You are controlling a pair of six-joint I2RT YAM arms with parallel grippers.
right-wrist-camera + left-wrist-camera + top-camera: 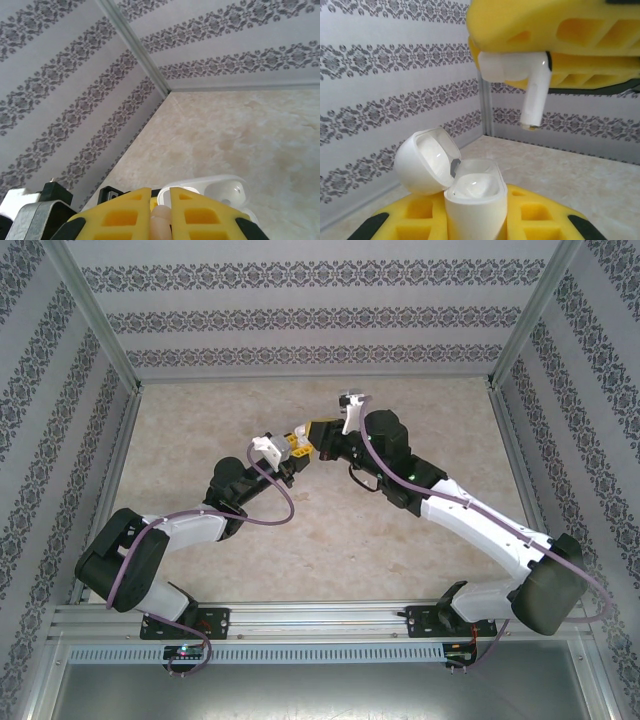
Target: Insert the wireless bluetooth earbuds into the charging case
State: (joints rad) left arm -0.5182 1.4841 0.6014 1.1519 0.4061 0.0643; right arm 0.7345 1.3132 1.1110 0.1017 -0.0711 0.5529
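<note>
Right hand (540, 50) has its yellow fingers pressed onto the head of a white earbud (532, 85), with the stem hanging down and bare. Left hand (475, 222) pinches the lower body of the white charging case (475, 197). The case stands upright with its lid (427, 162) swung open to one side and the sockets facing up. Both meet in the air above the middle of the table (340, 560). From the left wrist, the bud sits above the case and off to the side of the opening, clearly apart from it.

Likeliest trouble is misalignment. If the stem comes down off the socket, it will strike the rim or the ridge between the sockets. A push then could twist the bud in its small pinch, or slide the smooth case down through the left fingers. The bud may also be turned for the other socket; I cannot tell which one it fits. A brush against the open lid could snap it shut. Letting go before the stem is seated would drop the bud to the table below.
</note>
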